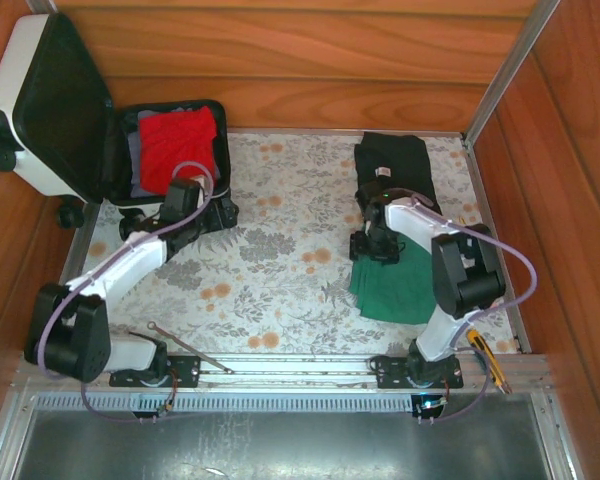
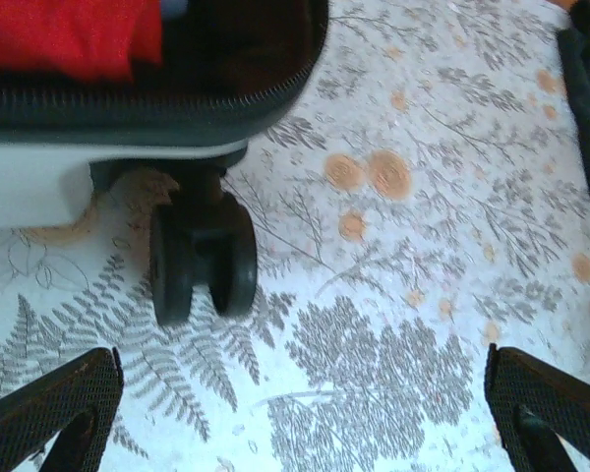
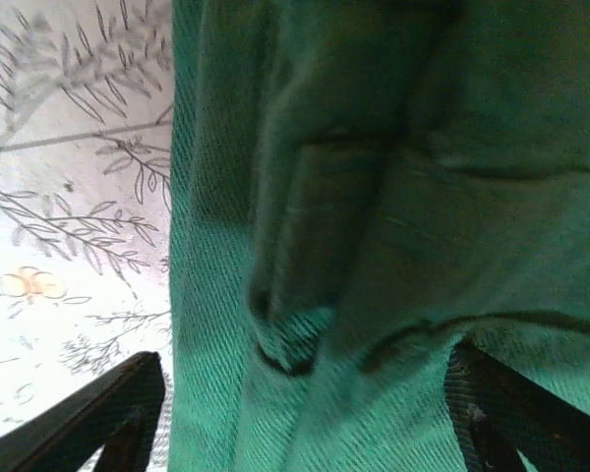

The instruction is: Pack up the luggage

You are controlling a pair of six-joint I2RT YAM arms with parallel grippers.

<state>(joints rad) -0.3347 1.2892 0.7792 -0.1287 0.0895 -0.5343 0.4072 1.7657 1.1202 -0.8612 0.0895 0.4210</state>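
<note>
**Suitcase open at upper left, both jaws spread**

At the top view's lower right, a yellow-handled tool (image 1: pixel 488 358) lies by the right arm's base. The right jaws stand spread over creased, twill-woven green cloth (image 3: pixel 393 246), pinching nothing. The left jaws gape empty above the surface (image 2: pixel 423 295), which is printed with grey ferns and orange blossoms, near a black twin wheel (image 2: pixel 202 261). The luggage (image 1: pixel 18 95) sits upper left: white hard shell, rounded corners, black-lined lid raised, red fabric (image 1: pixel 178 135) inside. A black garment (image 1: pixel 395 165) lies upper right.

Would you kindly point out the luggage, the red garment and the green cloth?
luggage (image 1: pixel 13 85), top external view, white shell of the open lid.
red garment (image 1: pixel 177 135), top external view, middle of the folded fabric.
green cloth (image 3: pixel 393 197), right wrist view, creased middle.
</note>
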